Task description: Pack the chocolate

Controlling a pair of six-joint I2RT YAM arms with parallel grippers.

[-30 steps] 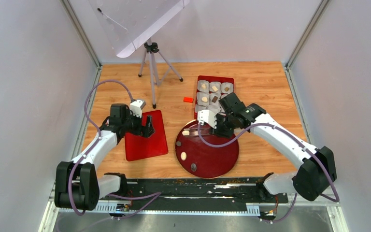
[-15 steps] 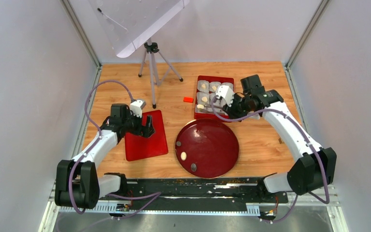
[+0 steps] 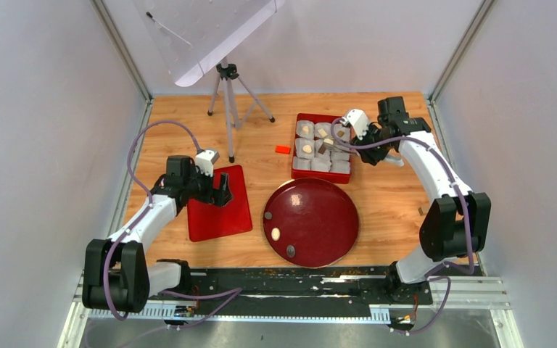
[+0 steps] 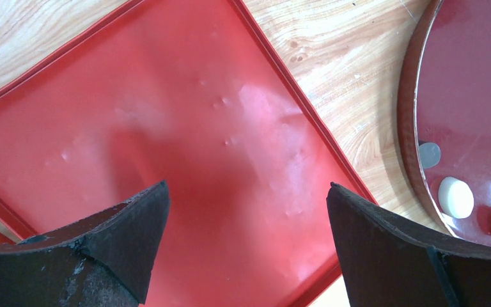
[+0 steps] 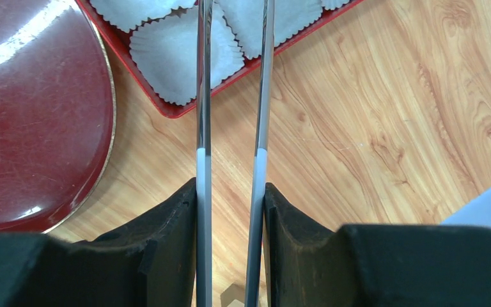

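My right gripper (image 3: 363, 142) is shut on metal tweezers (image 5: 203, 128) at the right side of the red box (image 3: 299, 172). In the right wrist view the gripper (image 5: 230, 192) points the blades over white paper cups (image 5: 179, 57); their tips run out of frame. Several cups hold chocolate: cream pieces (image 3: 307, 131) and a dark one (image 3: 322, 147). A cream piece (image 3: 275, 233) and a dark piece (image 3: 291, 251) lie on the round dark-red plate (image 3: 326, 225). My left gripper (image 3: 221, 194) is open and empty above the flat red lid (image 3: 217, 217).
The left wrist view shows the gripper (image 4: 246, 211) over the lid (image 4: 185, 128), the plate rim (image 4: 412, 128), the cream piece (image 4: 455, 197) and a grey spot (image 4: 429, 155). A small orange-red block (image 3: 283, 149) and a tripod (image 3: 227, 109) stand at the back.
My right arm swung from the plate's top left edge back and right to the box's right side. The cream piece seen there on the plate is gone. The left arm stayed still.
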